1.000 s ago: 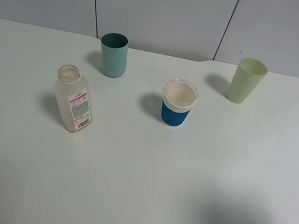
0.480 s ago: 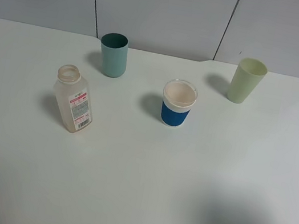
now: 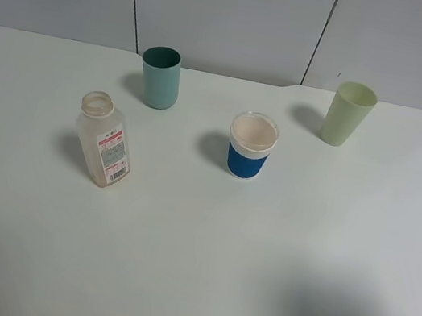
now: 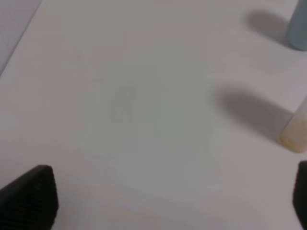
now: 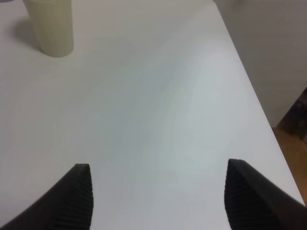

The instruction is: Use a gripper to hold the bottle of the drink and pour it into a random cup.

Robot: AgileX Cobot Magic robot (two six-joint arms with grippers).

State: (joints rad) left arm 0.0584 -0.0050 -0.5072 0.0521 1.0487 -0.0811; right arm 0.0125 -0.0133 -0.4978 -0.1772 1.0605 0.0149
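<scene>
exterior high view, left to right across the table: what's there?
bottle → teal cup → white cup with a blue band → pale yellow-green cup

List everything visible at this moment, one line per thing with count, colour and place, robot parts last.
bottle: 1, clear with white-and-red label, uncapped, upright, left part of table
teal cup: 1, teal, behind the bottle, near the back edge
banded cup: 1, white with blue band, table centre
pale cup: 1, pale yellow-green, back right
table: 1, white, under everything
wall panels: grey, behind the table
left hand: 1, black, open, over bare table near the bottle
right hand: 1, black, open, over the table's right edge
</scene>
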